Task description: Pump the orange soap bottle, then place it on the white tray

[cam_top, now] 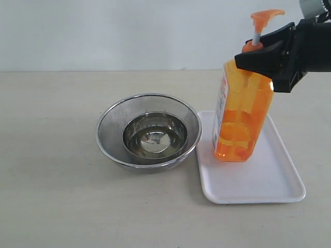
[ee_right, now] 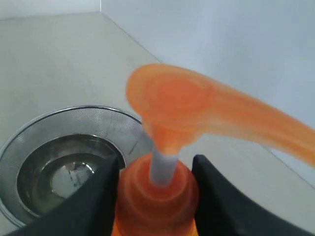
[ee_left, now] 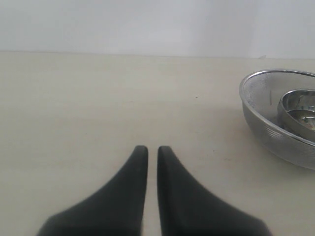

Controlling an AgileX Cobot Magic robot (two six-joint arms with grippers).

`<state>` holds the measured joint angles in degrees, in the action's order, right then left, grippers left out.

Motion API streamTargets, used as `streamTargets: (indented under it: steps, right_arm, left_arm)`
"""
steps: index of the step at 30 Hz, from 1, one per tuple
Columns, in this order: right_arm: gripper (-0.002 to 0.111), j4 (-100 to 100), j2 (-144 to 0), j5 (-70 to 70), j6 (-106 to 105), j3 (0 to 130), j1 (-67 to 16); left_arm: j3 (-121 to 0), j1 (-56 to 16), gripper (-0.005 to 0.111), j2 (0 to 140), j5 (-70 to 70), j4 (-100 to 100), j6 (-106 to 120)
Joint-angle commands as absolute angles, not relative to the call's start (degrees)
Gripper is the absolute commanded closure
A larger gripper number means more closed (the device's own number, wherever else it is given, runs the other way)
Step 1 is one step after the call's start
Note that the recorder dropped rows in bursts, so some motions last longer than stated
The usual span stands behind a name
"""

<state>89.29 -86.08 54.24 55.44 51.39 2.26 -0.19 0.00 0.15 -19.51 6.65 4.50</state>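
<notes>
A round steel mesh bowl [cam_top: 111,129] sits at the centre of the frame with a smaller, solid steel bowl [cam_top: 132,128] nested inside it. The inner bowl seems to hold a little clear liquid, though reflections make that uncertain. Just right of it lies a shallow white tray [cam_top: 258,183], rectangular plastic with rounded corners, its left edge almost against the mesh rim.

The tall translucent orange soap bottle [cam_top: 243,113], more than half full of orange liquid, stands tilted over the tray's upper left part with its top leaning right. Its base is at the tray floor, but I cannot tell whether it rests flat. The right gripper [cam_top: 254,51] reaches in from the upper right and clamps the bottle's neck just below the orange pump head [cam_top: 266,16], one black finger on each side of the collar [ee_right: 157,194].

The tray's lower and right parts are bare. The beige table [cam_top: 51,155] lies open to the left and in front, and a pale wall [cam_top: 129,31] stands behind.

The left gripper [ee_left: 152,157] hangs over bare table beside the mesh bowl [ee_left: 266,123], with its jaws pressed together and nothing between them.
</notes>
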Motion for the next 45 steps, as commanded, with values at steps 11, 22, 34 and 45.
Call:
streamTargets:
  steps: [11, 22, 34, 45]
  right_arm:
    - [0.108, 88.2, -90.4, 61.6, 54.2, 52.6, 6.8]
    - [0.108, 89.9, -90.9, 62.3, 55.1, 54.7, 6.8]
    - [0.108, 90.8, -90.9, 59.7, 55.1, 54.8, 6.8]
    - [0.108, 91.6, -90.9, 60.0, 56.1, 54.8, 6.8]
  left_arm:
    - [0.0, 0.0, 0.1, 0.0, -19.4, 7.1, 4.3]
    - [0.0, 0.0, 0.1, 0.0, -19.4, 7.1, 4.3]
    - [0.0, 0.0, 0.1, 0.0, -19.4, 7.1, 4.3]
    - [0.0, 0.0, 0.1, 0.0, -19.4, 7.1, 4.3]
